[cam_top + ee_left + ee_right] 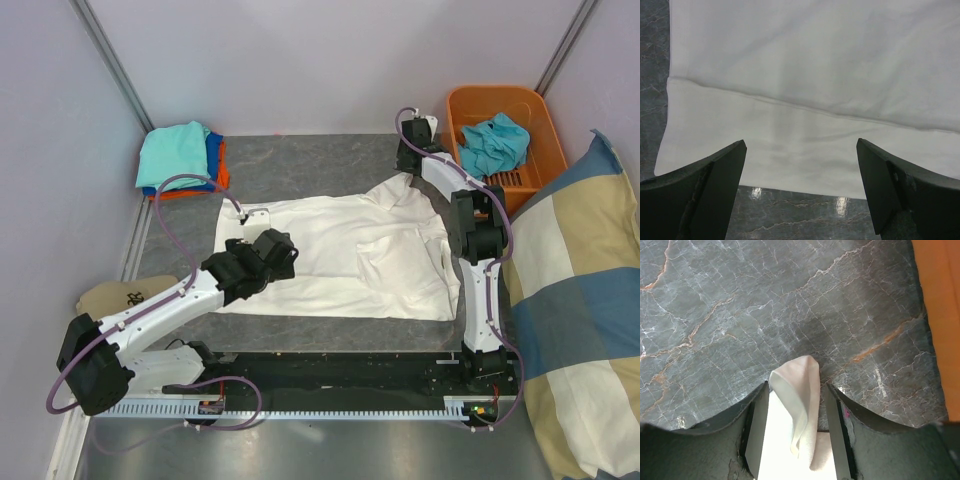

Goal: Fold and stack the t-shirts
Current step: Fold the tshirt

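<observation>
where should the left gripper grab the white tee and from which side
Grip the hem band of the white tee. It lies flat with its free edge facing the left arm and bare table in front of it, so come in low from that side. The open left gripper hovers over it. The right gripper is closing around a fold at the opposite end.

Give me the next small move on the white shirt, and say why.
Probably lower the left pincer and close it on the hem of the white t-shirt: it hangs open above that edge, while the right pincer is still closing around a fold of the cloth.
</observation>
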You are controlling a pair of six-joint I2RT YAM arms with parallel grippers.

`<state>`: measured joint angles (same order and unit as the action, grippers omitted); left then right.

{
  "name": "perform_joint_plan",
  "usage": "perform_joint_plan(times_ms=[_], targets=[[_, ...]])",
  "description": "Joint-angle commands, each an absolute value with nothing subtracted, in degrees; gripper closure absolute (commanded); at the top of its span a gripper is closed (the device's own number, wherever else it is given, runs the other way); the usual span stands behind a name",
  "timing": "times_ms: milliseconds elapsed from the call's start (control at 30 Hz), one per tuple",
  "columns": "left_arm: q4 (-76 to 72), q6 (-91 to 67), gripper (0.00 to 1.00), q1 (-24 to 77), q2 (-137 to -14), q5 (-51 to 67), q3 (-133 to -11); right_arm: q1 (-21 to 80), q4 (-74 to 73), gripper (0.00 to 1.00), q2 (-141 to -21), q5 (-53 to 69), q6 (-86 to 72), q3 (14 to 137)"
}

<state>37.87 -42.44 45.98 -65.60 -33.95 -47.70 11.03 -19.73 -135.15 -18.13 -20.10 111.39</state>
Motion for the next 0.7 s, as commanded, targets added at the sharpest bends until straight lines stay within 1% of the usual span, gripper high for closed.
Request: perform_joint_plan(times_ms=[0, 67, 100, 167, 200, 233, 267, 367, 500, 600, 667], targets=[[38.1, -44.8, 0.0, 45.7, -64.2, -34.6, -47.3, 10.9, -18.1, 0.47, -136.1, -17.9, -20.0, 113.1], [38.1, -44.8, 0.0, 45.5, -64.2, -34.6, -47.2, 11.0, -18.0, 0.52, -136.1, -18.1, -19.9, 113.2], [38.1, -44.8, 0.0, 45.5, -64.2, -34.6, -47.3, 10.9, -18.0, 0.58, -136.1, -18.1, -19.9, 113.2], [38.1, -44.9, 0.0, 45.4, -64.3, -34.5, -47.3, 11.0, -17.9, 0.65, -136.1, -18.2, -19.9, 113.2], [38.1, -44.9, 0.0, 45.4, -64.4, -34.5, -47.1, 11.0, -17.9, 0.72, -136.2, -18.2, -19.8, 113.2], [38.1, -44.9, 0.0, 45.4, -64.5, -34.5, -47.2, 10.9, -17.8, 0.76, -136.3, -18.3, -19.8, 113.2], [38.1, -45.0, 0.0, 45.4, -64.6, -34.5, -47.2, 11.0, -17.8, 0.84, -136.3, -18.3, -19.7, 113.2], [38.1, -45.0, 0.0, 45.3, -65.0, -34.5, -47.2, 10.8, -17.8, 1.0, -136.1, -19.2, -19.4, 112.9], [37.8, -44.3, 0.0, 44.3, -65.6, -35.3, -48.4, 10.7, -16.8, 1.0, -134.6, -20.5, -19.4, 110.7], [35.9, -40.8, 0.0, 40.5, -66.5, -35.5, -51.7, 10.7, -15.8, 1.0, -132.4, -20.3, -19.3, 108.3], [32.0, -36.7, 0.0, 35.0, -68.0, -33.0, -54.5, 10.7, -15.4, 1.0, -130.4, -20.2, -19.5, 107.1]])
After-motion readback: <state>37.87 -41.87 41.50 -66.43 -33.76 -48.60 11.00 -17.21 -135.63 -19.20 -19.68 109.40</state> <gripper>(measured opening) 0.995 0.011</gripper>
